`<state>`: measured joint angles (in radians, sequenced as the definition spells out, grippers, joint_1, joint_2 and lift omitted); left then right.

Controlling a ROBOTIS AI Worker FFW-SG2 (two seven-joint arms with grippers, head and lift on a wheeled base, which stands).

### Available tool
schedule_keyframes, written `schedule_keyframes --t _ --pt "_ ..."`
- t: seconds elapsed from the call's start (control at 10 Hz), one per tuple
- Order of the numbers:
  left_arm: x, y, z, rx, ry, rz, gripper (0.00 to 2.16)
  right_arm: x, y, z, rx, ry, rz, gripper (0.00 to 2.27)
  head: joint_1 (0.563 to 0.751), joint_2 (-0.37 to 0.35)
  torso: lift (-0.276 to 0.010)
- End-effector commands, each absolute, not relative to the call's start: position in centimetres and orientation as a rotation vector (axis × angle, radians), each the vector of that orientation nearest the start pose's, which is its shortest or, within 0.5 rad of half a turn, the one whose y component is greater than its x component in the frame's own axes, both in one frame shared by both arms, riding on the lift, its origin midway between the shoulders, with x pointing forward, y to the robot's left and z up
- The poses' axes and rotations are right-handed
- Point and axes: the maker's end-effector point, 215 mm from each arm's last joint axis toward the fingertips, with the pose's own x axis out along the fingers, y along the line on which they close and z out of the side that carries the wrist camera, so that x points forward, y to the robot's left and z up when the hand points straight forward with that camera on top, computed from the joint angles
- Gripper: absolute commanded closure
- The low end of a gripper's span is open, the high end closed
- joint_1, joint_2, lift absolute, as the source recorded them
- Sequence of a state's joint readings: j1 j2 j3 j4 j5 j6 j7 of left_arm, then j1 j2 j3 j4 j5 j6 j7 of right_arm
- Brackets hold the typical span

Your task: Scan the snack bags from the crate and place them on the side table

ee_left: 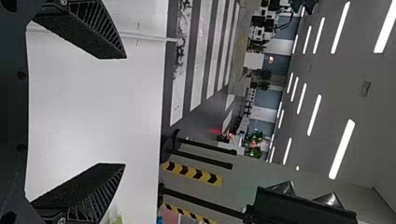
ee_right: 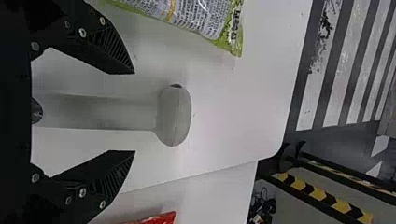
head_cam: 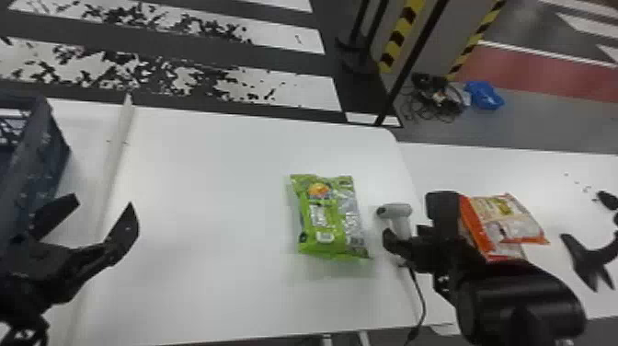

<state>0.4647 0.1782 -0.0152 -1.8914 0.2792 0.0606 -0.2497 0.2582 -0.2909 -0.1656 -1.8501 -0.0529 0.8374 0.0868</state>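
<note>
A green snack bag (head_cam: 324, 216) lies flat on the middle table, and its printed side (ee_right: 187, 16) shows in the right wrist view. To its right is a white handheld scanner (head_cam: 394, 210), with my right gripper (head_cam: 412, 222) open around its handle. In the right wrist view the scanner (ee_right: 175, 115) has its handle in the gap of that gripper (ee_right: 134, 112), both fingers apart from it. Orange-and-white snack bags (head_cam: 506, 218) lie on the right side table, partly behind my right arm. My left gripper (head_cam: 105, 204), open and with nothing held, is beside the crate (head_cam: 43, 161); its fingers (ee_left: 88, 32) are wide apart.
The middle table (head_cam: 207, 184) meets the side table (head_cam: 575, 184) along a seam. A cable (head_cam: 419, 294) trails from the scanner over the near edge. Black pronged objects (head_cam: 591, 264) are at the far right. A black pole (head_cam: 404, 78) stands behind the tables.
</note>
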Motion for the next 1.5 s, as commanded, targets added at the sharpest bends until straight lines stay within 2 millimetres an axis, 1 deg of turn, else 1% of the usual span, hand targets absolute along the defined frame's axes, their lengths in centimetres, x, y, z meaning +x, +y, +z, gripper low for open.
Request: schedule_keyframes --t 0.0,0.1,0.2,0.3,0.4,0.5,0.6,0.7,0.8,1.0,1.3,1.4 --pt "43.4 19.4 -41.6 -0.143 0.199 -0.313 0.04 43.0 -41.4 -52.8 -0.188 0.827 -0.114 0.87 0.695 -0.273 -0.081" --pt "43.4 19.4 -41.6 -0.143 0.199 -0.313 0.04 42.8 -41.4 -53.3 -0.181 0.849 -0.108 1.28 0.695 -0.276 -0.081" --pt "43.4 19.4 -41.6 -0.143 0.199 -0.313 0.04 42.7 -41.4 -53.5 -0.178 0.855 -0.110 1.83 0.695 -0.278 -0.081" --pt "43.4 19.4 -41.6 -0.143 0.199 -0.313 0.04 42.7 -41.6 -53.4 -0.180 0.853 -0.113 2.11 0.695 -0.280 -0.081" --pt "43.4 19.4 -41.6 -0.143 0.199 -0.313 0.04 42.9 -41.8 -53.1 -0.181 0.845 -0.118 2.22 0.695 -0.282 -0.081" --pt "43.4 19.4 -41.6 -0.143 0.199 -0.313 0.04 43.2 -41.9 -52.3 -0.177 0.829 -0.122 2.25 0.695 -0.283 -0.081" --pt "43.4 19.4 -41.6 -0.143 0.199 -0.313 0.04 43.2 -41.8 -51.1 -0.176 0.806 -0.120 2.25 0.695 -0.284 -0.081" --pt "43.4 19.5 -41.7 -0.142 0.202 -0.314 0.04 42.7 -41.5 -50.0 -0.177 0.791 -0.117 2.25 0.695 -0.284 -0.081" --pt "43.4 19.5 -41.6 -0.143 0.200 -0.312 0.04 41.8 -40.7 -49.1 -0.180 0.789 -0.107 2.25 0.695 -0.283 -0.081" --pt "43.6 19.3 -41.4 -0.143 0.198 -0.315 0.04 39.1 -39.0 -48.4 -0.175 0.840 -0.091 2.25 0.695 -0.274 -0.081" --pt "43.7 19.4 -41.4 -0.142 0.197 -0.313 0.04 36.1 -36.0 -47.9 -0.152 0.902 -0.049 2.25 0.695 -0.252 -0.081" --pt "43.7 19.4 -41.5 -0.142 0.199 -0.313 0.04 35.5 -34.9 -47.9 -0.149 0.911 -0.034 2.25 0.695 -0.241 -0.081"
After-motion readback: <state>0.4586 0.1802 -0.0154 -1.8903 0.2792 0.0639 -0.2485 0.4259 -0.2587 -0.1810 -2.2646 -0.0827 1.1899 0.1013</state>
